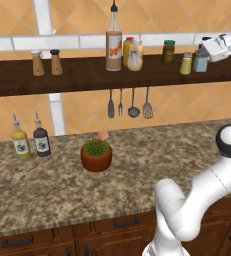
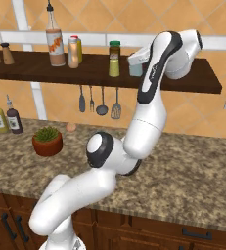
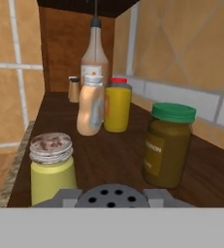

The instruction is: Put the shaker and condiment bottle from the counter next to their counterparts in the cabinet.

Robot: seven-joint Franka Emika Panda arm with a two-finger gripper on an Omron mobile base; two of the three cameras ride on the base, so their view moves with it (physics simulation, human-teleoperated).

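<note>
Nearest the lens, sees the perforated grey top of the shaker point(image 3: 112, 196), flanked closely on both sides by the gripper point(image 1: 203, 56). Looks clamped narrow on the shaker, with no gap visible either side. Holds it upright at the right-hand part of the cabinet point(image 1: 77, 75), low over the dark wood; cannot tell whether the base touches the board.

Sits just right of the yellow-green shaker point(image 3: 52, 167), with the green-lidded jar point(image 3: 169, 145) a little further back towards the wall. Makes sense as a spot: like beside like, as the task asks. Keeps the shaker vertical, probably so it lands flat and does not tip against its neighbour.

Further left along the shelf, shows the condiment bottle point(image 3: 90, 106) standing up, touching or nearly touching the yellow red-capped bottle point(image 3: 117, 106), in front of the tall orange-labelled bottle point(image 3: 95, 58). Reads as that half of the job done.

Far left on the shelf, finds two brown shakers point(image 1: 46, 62), well apart from all this. Below, on the counter point(image 1: 47, 185), leaves a potted plant point(image 1: 96, 154) and two small bottles point(image 1: 31, 141), no part of the task.

Judging by position, calls for release next: opening without nudging the yellow-green shaker.
</note>
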